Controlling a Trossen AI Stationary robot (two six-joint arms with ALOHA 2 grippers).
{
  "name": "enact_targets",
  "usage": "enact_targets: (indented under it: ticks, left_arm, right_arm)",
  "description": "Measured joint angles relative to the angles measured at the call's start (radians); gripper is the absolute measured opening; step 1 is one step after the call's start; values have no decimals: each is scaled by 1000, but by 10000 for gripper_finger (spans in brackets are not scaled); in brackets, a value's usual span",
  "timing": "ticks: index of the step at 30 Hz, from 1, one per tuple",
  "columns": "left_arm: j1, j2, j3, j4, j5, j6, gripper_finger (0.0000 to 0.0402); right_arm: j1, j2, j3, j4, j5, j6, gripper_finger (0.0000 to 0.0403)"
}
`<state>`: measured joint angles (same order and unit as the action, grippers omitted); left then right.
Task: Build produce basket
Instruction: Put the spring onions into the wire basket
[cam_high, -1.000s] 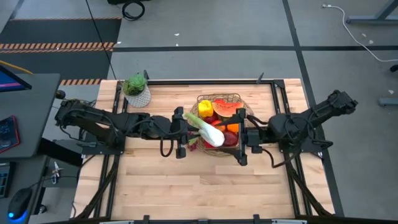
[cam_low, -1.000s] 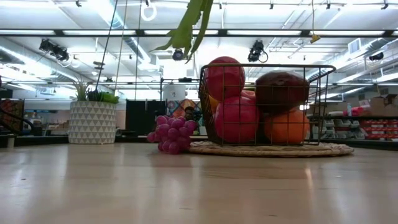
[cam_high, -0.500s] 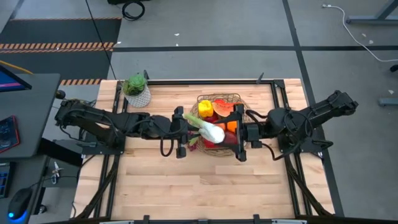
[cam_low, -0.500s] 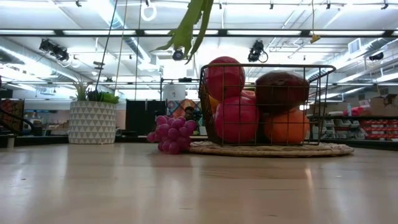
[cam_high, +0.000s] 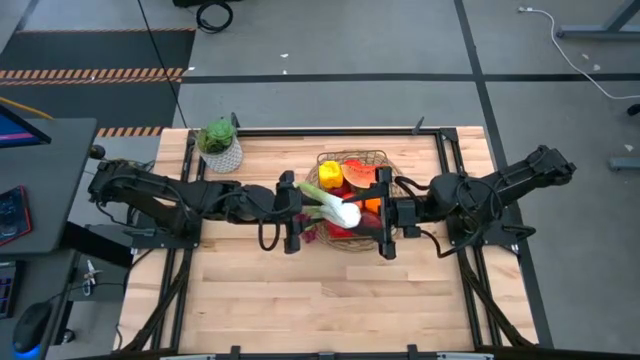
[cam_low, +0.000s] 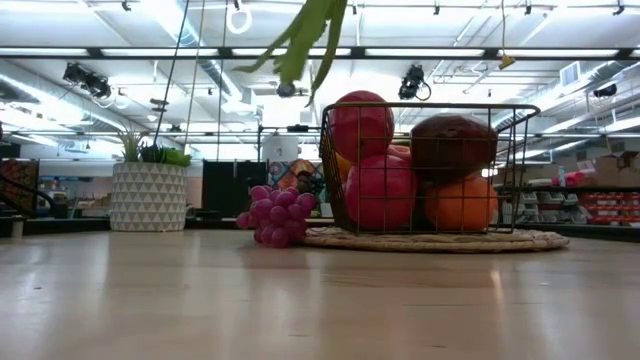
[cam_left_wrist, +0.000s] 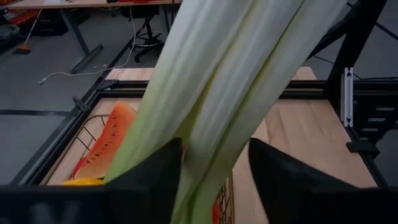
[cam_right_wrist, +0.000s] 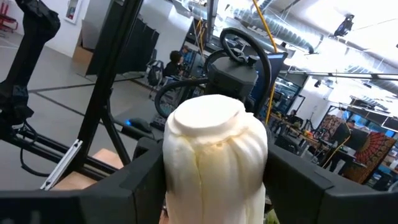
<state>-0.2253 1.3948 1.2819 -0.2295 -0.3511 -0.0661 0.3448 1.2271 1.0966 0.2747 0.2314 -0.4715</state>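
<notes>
High view: looks straight down on my whole pale wooden slatted table; low view: sits at tabletop height, looking level across it toward the room. Left wrist view: close along the long green-and-white toy leek toward the rectangular wire basket; right wrist view: faces the leek's white end from just beside it. All four share the leek.
</notes>
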Motion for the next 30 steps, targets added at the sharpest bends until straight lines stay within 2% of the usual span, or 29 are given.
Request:
enact_targets:
  ticks: [4,8,12,18,24,26,30]
  left_arm:
    - [-1,-26,0,-11,-1,29,245]
    - [0,-90,1,-38,-8,34,281]
    - [-2,-142,1,-58,-8,34,290]
    - [-29,-189,1,-68,-8,32,281]
    - [-37,-166,1,-114,-9,25,275]
    - [-37,-146,1,-127,-4,30,275]
    - [-40,-111,1,-148,28,92,274]
  right_arm:
    - [15,0,0,-3,3,4,241]
    - [40,-3,0,-30,28,-6,241]
    - [64,-3,0,-66,37,-38,240]
    - [117,-27,0,-69,72,-47,240]
    - [118,-69,1,-39,4,159,240]
    - [105,-79,1,-15,27,245,240]
    - [67,-109,1,-28,141,413,240]
